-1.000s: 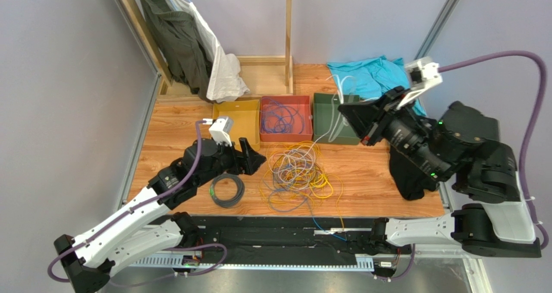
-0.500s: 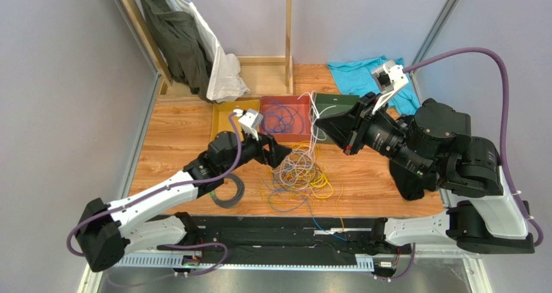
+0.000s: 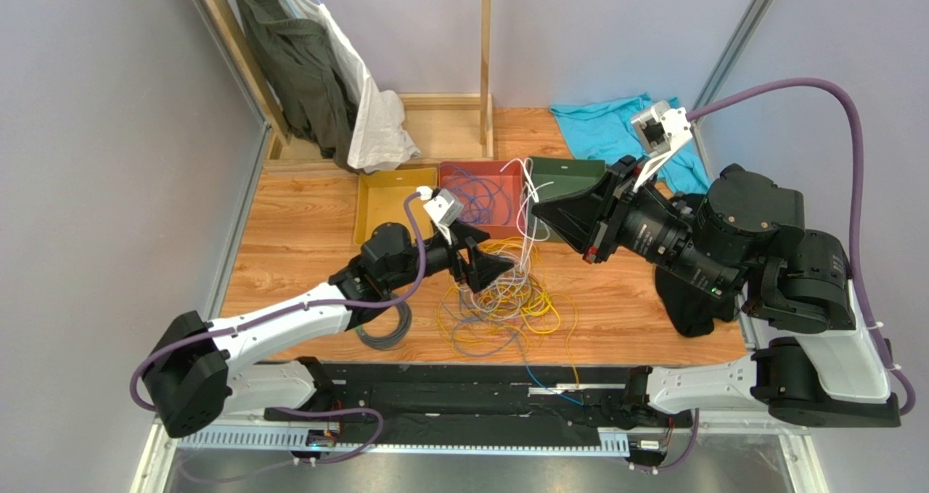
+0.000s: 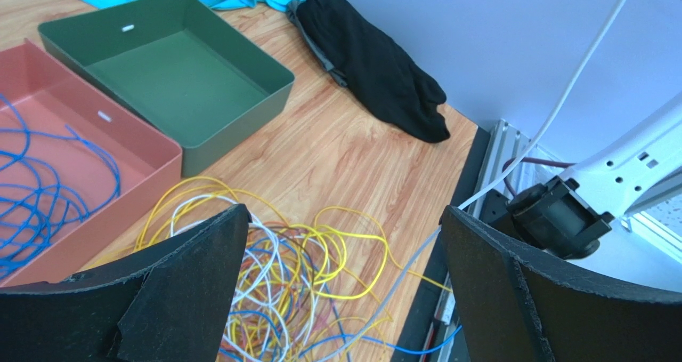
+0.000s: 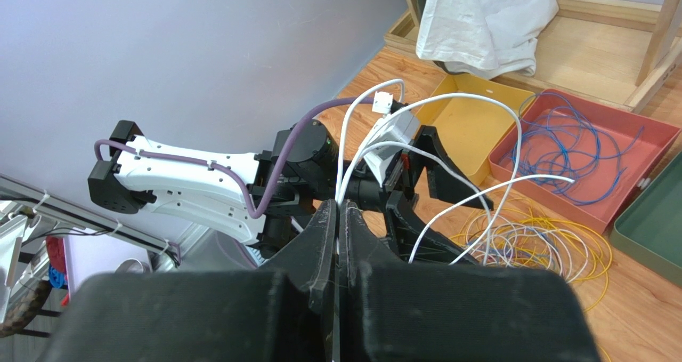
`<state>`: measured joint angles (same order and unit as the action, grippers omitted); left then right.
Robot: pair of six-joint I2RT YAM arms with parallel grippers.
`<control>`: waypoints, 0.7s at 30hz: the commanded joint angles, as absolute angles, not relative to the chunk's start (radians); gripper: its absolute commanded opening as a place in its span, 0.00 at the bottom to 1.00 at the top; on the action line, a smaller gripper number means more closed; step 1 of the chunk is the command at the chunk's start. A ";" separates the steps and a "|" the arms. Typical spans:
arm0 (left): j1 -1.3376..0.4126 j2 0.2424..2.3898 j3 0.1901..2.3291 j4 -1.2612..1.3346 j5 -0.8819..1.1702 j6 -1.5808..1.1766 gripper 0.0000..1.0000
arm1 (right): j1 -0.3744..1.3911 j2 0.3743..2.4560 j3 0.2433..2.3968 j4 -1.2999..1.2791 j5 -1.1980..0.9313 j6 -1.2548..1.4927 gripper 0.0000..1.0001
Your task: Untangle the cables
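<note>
The cables (image 3: pixel 504 300) lie as a loose tangle of yellow, white and blue wires on the wooden table, also seen as cables (image 4: pixel 272 286) in the left wrist view. My left gripper (image 3: pixel 487 262) hovers at the pile's upper left edge; in its own view the left gripper (image 4: pixel 344 212) is open, with the wires below it and nothing between its fingers. My right gripper (image 3: pixel 542 203) is raised over the pile's far side, and the right gripper (image 5: pixel 338 212) is shut on thin white cables (image 5: pixel 480 98) that loop down to the pile (image 5: pixel 548 242).
Behind the pile stand a yellow tray (image 3: pixel 384 201), a red tray (image 3: pixel 513 172) with blue wires in it and a green tray (image 3: pixel 583 168). A neat grey coil (image 3: pixel 382 321) lies left of the pile. A black cloth (image 4: pixel 376 58) and a teal cloth (image 3: pixel 611 128) lie at the right.
My left arm has reached right from beside the grey coil to the pile, its jaws opening wide. My right gripper has carried the white cables left, from over the green tray.
</note>
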<state>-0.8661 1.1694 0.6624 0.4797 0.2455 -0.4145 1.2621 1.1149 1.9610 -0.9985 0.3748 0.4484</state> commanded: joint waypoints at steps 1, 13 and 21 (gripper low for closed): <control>-0.870 1.059 0.608 0.523 0.229 -0.411 0.99 | 1.267 1.098 1.971 -0.991 0.368 0.456 0.00; -0.874 1.017 0.563 0.531 0.337 -0.413 0.99 | 1.267 1.092 1.927 -0.962 0.368 0.457 0.00; -0.891 1.256 0.670 0.583 0.331 -0.362 0.99 | 1.267 1.108 1.939 -0.957 0.331 0.460 0.00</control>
<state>-0.8856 1.1641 0.5880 0.5026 0.3157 -0.4034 1.2621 1.1011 1.9266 -0.9890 0.3626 0.4564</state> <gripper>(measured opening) 0.990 0.010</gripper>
